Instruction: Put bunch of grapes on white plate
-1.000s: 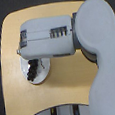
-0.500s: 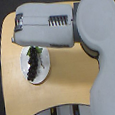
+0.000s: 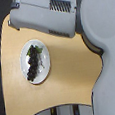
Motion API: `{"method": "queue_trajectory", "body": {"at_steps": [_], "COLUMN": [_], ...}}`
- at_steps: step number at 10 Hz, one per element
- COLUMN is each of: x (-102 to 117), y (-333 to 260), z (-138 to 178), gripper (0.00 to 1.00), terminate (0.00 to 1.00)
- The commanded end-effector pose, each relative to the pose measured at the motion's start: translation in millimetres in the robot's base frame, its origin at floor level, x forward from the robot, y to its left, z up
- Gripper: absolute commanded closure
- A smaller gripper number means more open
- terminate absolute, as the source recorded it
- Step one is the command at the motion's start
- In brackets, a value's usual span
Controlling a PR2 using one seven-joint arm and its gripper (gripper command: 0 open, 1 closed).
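Knobbly dark bunch of grapes (image 3: 33, 62) lies on the smooth oval-looking white plate (image 3: 45, 75); the gripper's jaws are out of view.

One arm (image 3: 49, 14) shows in the exterior view — a broad grey-white limb lying across the top of the frame. Its boxy forearm section runs from the upper left toward the right, slightly tilted, with a dark vented panel on its upper face. On the exterior view's right it joins a large rounded pale housing (image 3: 102, 19) — the shoulder or upper arm — which fills the upper right corner and continues down the right edge. The arm's far end passes out of frame at the top left, so no fingers are visible.
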Motion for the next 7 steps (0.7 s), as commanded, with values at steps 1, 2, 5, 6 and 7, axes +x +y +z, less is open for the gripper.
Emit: {"method": "queue_trajectory", "body": {"at_steps": [1,2,5,6,7], "x": [14,13,4,-1,-4], "y": [-81,-118,-208,-240,-271], "z": [47,46,45,43,40], "gripper": [0.00,0.00,0.00,0.00,0.00], "terminate": [0.00,0.00,0.00,0.00,0.00]}}
